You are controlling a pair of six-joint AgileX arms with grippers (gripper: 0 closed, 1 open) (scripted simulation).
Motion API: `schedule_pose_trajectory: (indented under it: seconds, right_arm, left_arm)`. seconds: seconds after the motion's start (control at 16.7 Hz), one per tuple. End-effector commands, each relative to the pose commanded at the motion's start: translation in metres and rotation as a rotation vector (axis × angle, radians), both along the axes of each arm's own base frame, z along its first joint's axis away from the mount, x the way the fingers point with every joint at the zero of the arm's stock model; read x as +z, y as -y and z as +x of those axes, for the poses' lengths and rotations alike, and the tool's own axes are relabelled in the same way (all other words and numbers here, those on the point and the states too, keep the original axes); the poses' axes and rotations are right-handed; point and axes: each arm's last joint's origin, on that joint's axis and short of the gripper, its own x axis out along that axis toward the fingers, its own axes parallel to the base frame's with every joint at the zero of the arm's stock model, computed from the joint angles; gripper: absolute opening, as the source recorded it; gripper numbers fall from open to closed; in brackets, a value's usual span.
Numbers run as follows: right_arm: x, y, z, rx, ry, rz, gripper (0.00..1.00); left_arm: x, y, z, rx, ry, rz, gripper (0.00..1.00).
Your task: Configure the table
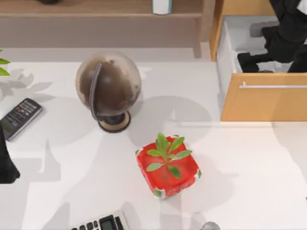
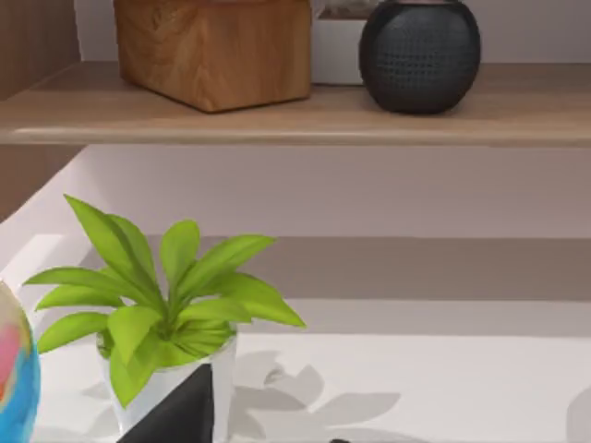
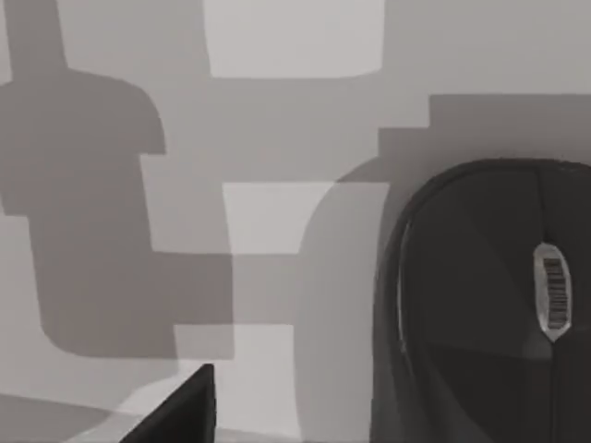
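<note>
The white table [image 1: 249, 167] spans the top view. On it stand a brown globe [image 1: 108, 86] at centre left and a red pot with a green plant [image 1: 167, 165] in the middle. My left arm [image 1: 5, 165] sits at the table's left edge, facing a leafy plant in a white pot [image 2: 166, 369]. My right gripper [image 1: 261, 55] reaches into the open wooden drawer [image 1: 264, 100] at the back right. Close under it, a black mouse [image 3: 489, 305] with a scroll wheel lies on a pale grey floor.
A black remote [image 1: 19, 117] lies at the left and a calculator [image 1: 100, 223] at the front edge. A wooden shelf [image 1: 96, 14] runs along the back, carrying a wooden box [image 2: 217, 51] and a round black speaker [image 2: 420, 55].
</note>
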Motion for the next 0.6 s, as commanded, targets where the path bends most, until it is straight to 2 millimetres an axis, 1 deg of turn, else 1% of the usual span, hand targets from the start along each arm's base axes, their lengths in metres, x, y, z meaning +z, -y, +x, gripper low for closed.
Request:
schedule_pose_trajectory:
  seconds: [0.6]
  right_arm:
    - [0.0000, 0.0000, 0.0000, 0.000, 0.000, 0.000, 0.17]
  left_arm:
    - [0.0000, 0.0000, 0.0000, 0.000, 0.000, 0.000, 1.00]
